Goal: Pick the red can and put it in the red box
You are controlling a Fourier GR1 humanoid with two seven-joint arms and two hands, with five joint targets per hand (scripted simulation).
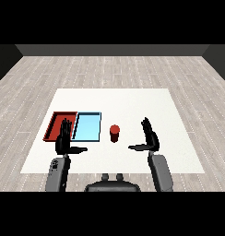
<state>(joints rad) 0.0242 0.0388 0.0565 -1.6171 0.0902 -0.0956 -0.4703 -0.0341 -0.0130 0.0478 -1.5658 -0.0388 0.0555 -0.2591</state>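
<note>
Both hands, left and right, spread empty; left partly hides red tray; red can upright.

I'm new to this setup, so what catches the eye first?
A small red can stands alone mid-table, right of the light blue tray, with the red tray further left. Both black hands, left and right, are open and hold nothing.

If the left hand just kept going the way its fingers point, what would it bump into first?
Probably the red tray: the left hand points up-table toward the seam between it and the light blue tray. Depth is unclear.
</note>
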